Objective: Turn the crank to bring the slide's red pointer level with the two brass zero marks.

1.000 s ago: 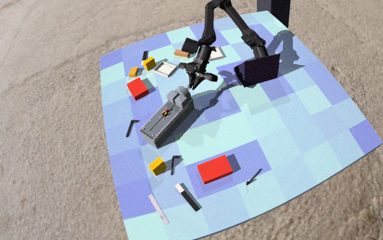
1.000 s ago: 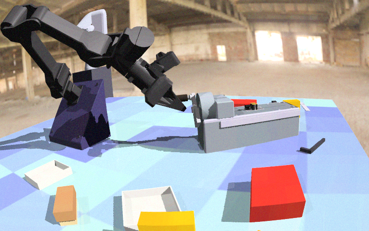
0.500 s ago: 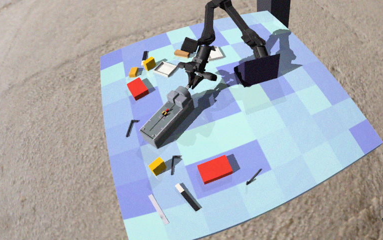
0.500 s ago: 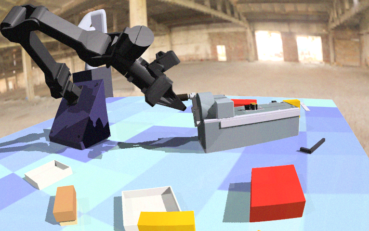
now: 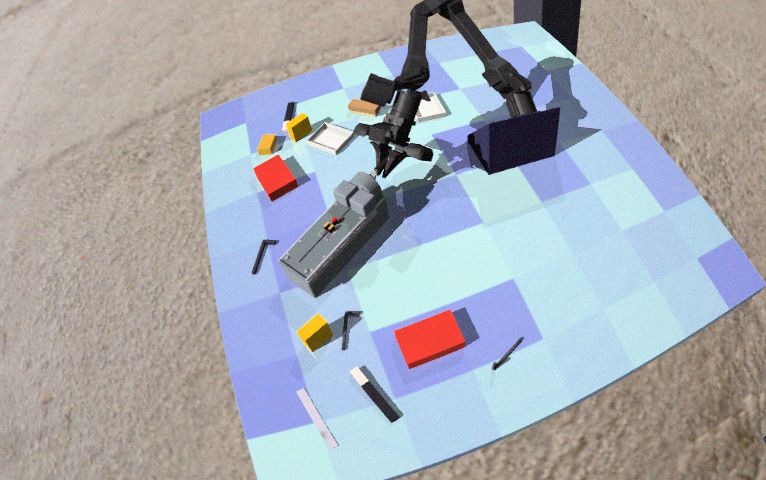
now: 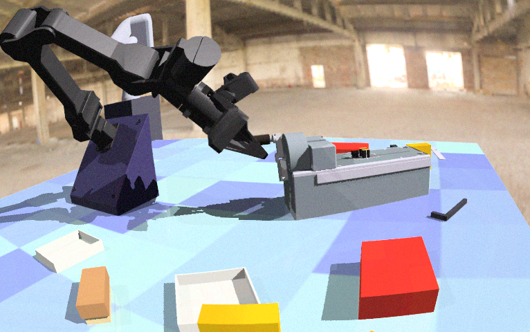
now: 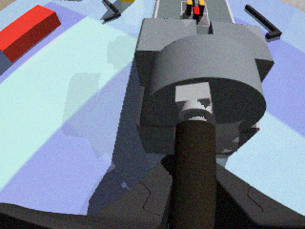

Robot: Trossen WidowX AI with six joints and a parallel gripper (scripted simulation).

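Observation:
A grey box-shaped machine [image 5: 327, 243] [image 6: 358, 185] [image 7: 191, 7] lies on the checkered table. Its round crank housing [image 5: 358, 193] [image 6: 297, 152] [image 7: 206, 76] faces my arm. My gripper [image 5: 382, 172] [image 6: 261, 150] is shut on the dark crank handle [image 6: 264, 137] [image 7: 193, 185], which sticks out of the housing. On the machine's top, the slide's red pointer [image 5: 335, 221] [image 7: 197, 10] sits in a slot between two brass zero marks [image 5: 330, 226] [image 7: 190, 4]. In the wrist view the pointer is not yet level with the marks, but nearer the crank housing.
Red blocks [image 5: 274, 176] [image 5: 429, 337] [image 6: 395, 275], yellow blocks [image 5: 314, 331] [image 6: 239, 318], an orange block [image 6: 93, 292], white trays [image 5: 330, 137] [image 6: 214, 292] [image 6: 68, 248] and dark L-shaped keys [image 5: 260, 254] [image 6: 449, 210] lie around the machine. The arm's dark base [image 5: 515, 142] [image 6: 115, 172] stands behind.

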